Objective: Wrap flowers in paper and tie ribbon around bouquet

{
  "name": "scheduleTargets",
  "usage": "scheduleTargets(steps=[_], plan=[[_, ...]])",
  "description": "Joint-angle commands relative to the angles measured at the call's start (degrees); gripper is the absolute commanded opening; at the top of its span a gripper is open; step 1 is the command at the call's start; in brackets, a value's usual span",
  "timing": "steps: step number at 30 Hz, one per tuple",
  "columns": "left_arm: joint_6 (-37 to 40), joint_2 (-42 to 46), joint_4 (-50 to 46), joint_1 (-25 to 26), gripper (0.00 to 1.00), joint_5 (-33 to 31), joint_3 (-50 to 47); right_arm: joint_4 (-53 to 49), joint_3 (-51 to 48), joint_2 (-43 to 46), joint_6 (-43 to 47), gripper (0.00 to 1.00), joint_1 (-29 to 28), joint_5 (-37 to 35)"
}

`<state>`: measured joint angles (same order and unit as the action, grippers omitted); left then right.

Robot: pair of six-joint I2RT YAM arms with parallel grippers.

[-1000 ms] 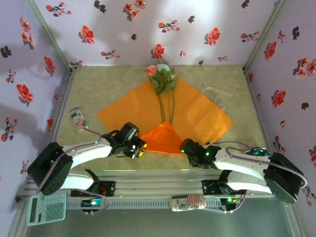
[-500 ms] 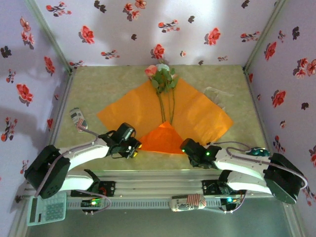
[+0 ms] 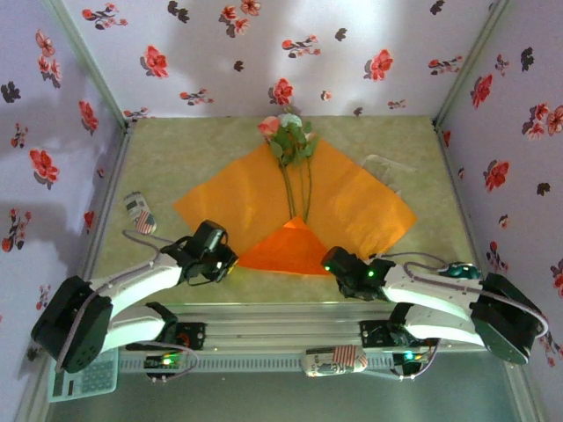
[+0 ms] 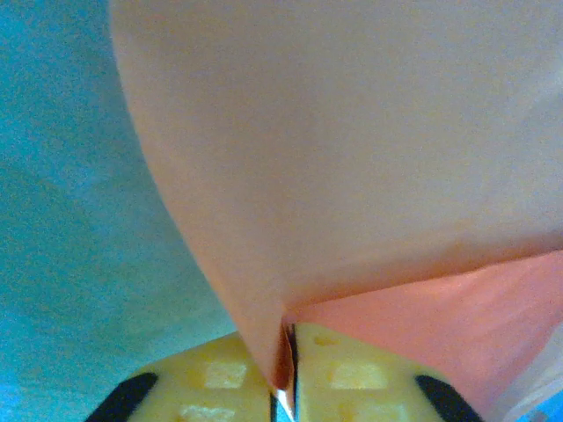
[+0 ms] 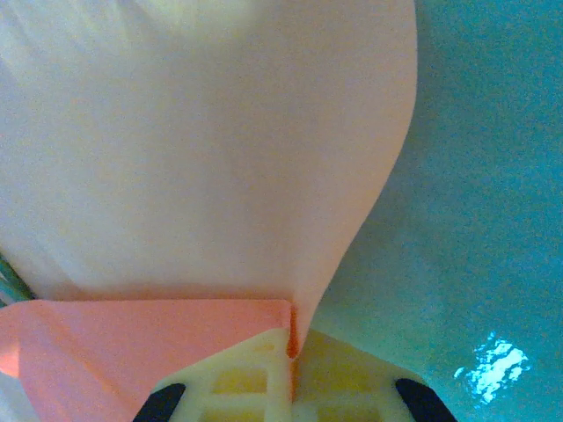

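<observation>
Left hand (image 4: 283, 360) and right hand (image 5: 291, 347) pinch the paper (image 3: 352, 207) at its near fold.

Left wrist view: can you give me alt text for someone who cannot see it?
The yellow left pincer, shut, pinches an edge of the orange paper, which spreads across most of the frame. A strip of the table shows at left.

Calculator (image 3: 88, 380) btm left, striped item (image 3: 138, 212) nr left wall.

The top camera looks down from behind over the whole table (image 3: 158, 158); both wrist cameras sit close against the paper (image 4: 352, 132) (also seen from above).
</observation>
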<state>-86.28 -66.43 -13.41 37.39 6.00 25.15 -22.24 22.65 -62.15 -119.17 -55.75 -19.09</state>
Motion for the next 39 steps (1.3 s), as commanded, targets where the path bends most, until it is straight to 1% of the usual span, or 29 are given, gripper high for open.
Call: scheduleTargets(steps=[1,2,4,5,7,9,11,13,17,20,22,23,24,26,30,32,33,35,39], plan=[[2.89,0.49,-0.11,-0.48,0.03,-0.78,-0.14,-1.40,-0.42,-0.69,-10.40,0.00,0.52,-0.51],[3.68,0.27,-0.74,-0.44,0.00,-0.45,0.28,-1.34,-0.42,-0.74,-10.34,0.00,0.52,-0.46],[6.27,0.32,-3.21,-0.47,0.00,-0.28,1.32,-1.34,-0.40,-0.76,-9.73,0.00,0.92,-0.40],[7.38,0.48,-3.76,-0.45,0.00,-0.29,1.50,-1.60,-0.25,-0.73,-9.27,0.03,1.11,-0.42],[9.66,0.86,-4.38,-0.47,0.00,-0.29,1.57,-4.13,0.55,0.09,-7.61,0.30,1.45,1.59],[11.41,1.13,-4.45,-0.31,0.00,-0.20,1.77,-7.34,1.64,1.74,-4.53,0.46,1.81,1.77],[13.39,1.07,-5.58,0.21,0.00,-0.43,2.66,-10.19,3.02,4.18,0.20,0.53,2.25,1.69],[15.49,0.83,-6.56,0.93,0.00,-1.30,3.64,-13.98,4.84,6.50,5.67,0.56,2.69,2.39],[17.75,0.46,-7.58,2.47,0.00,-3.05,5.01,-18.14,8.44,9.06,17.22,0.55,3.18,4.72],[18.99,0.02,-8.21,3.88,0.00,-4.27,6.10,-21.70,13.18,7.84,27.11,0.52,3.43,6.27],[19.80,-0.21,-8.51,4.79,0.00,-5.21,6.79,-21.35,15.96,5.96,33.41,0.50,3.38,7.54],[20.17,-0.39,-8.72,5.08,0.00,-5.65,7.07,-20.91,17.05,5.13,35.55,0.49,3.43,7.80],[20.57,-0.50,-8.74,5.42,0.00,-5.98,7.30,-18.06,17.71,3.91,38.44,0.48,3.42,9.00],[21.51,-0.75,-8.56,6.27,0.00,-6.48,7.81,-9.02,18.07,-0.38,42.87,0.44,3.62,13.95],[24.16,-1.27,-8.04,8.62,0.00,-8.47,8.65,9.14,22.10,-16.22,45.97,0.25,3.33,29.03],[25.35,-1.32,-8.04,9.66,0.00,-9.59,8.63,13.56,25.61,-22.90,46.68,0.19,2.83,33.41],[25.90,-1.22,-8.07,10.17,0.00,-10.13,8.53,14.39,27.29,-25.80,46.71,0.16,2.68,34.58],[26.47,-1.13,-8.38,10.98,0.00,-11.21,8.40,16.30,29.24,-29.93,46.41,0.13,2.66,35.82],[28.22,-1.08,-8.52,12.73,0.00,-12.78,8.44,20.89,30.57,-37.90,43.36,0.08,2.75,38.53]])
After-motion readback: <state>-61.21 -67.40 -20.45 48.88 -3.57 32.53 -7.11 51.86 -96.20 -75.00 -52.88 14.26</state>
